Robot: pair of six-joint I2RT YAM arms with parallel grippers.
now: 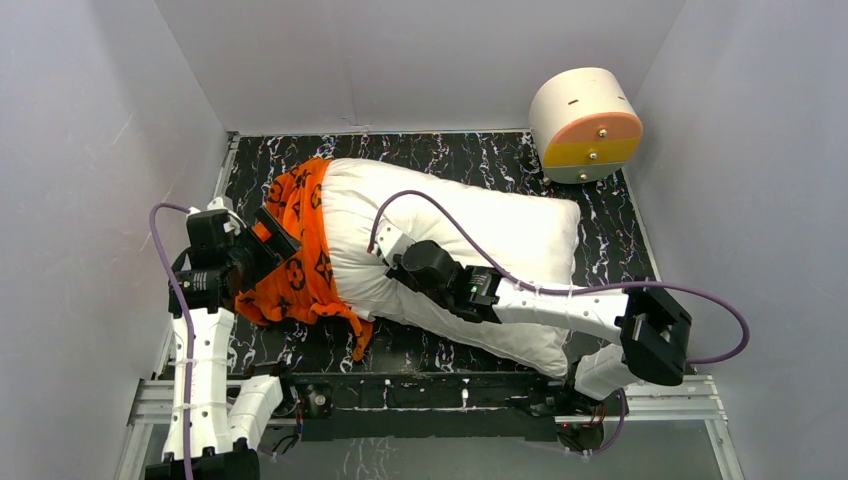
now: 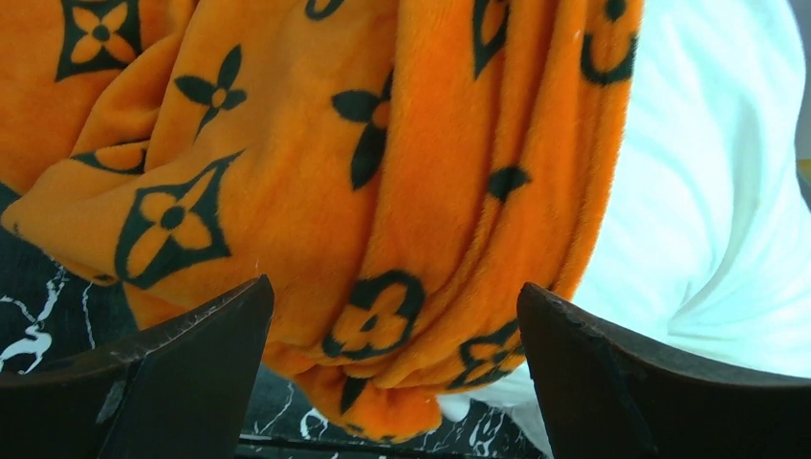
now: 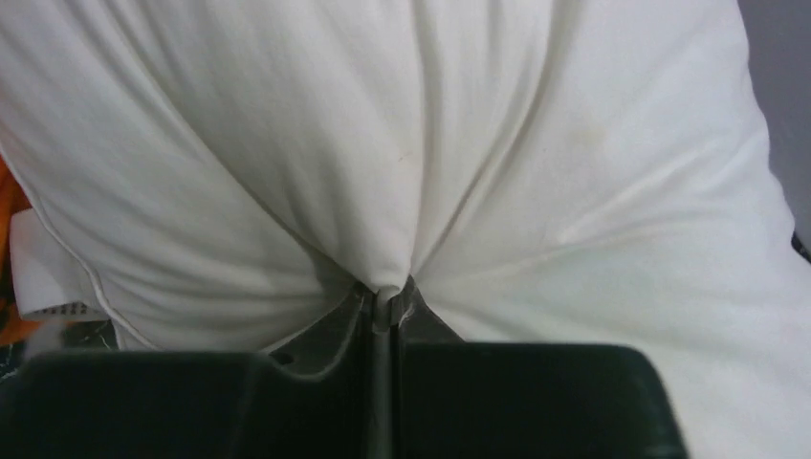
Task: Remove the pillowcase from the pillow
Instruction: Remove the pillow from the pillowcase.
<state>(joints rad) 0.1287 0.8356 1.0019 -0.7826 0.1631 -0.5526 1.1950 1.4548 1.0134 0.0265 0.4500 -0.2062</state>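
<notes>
The right gripper (image 3: 387, 298) is clamped on a pinched fold near the middle of the pillow (image 1: 500, 225). The left gripper (image 2: 392, 292) hangs with its jaws wide apart just beside the orange pillowcase (image 1: 300, 240), which is bunched over the pillow's left end. A round drawer box (image 1: 585, 125) stands beyond the pillow's far right corner.

The pillow (image 1: 480, 240) is plain white and plump, lying flat and diagonally across the desk (image 1: 440, 155), mostly uncovered. The pillowcase (image 1: 300, 255), orange plush with dark monogram motifs, is bunched in folds over its left end only, its lower edge trailing onto the desk
</notes>
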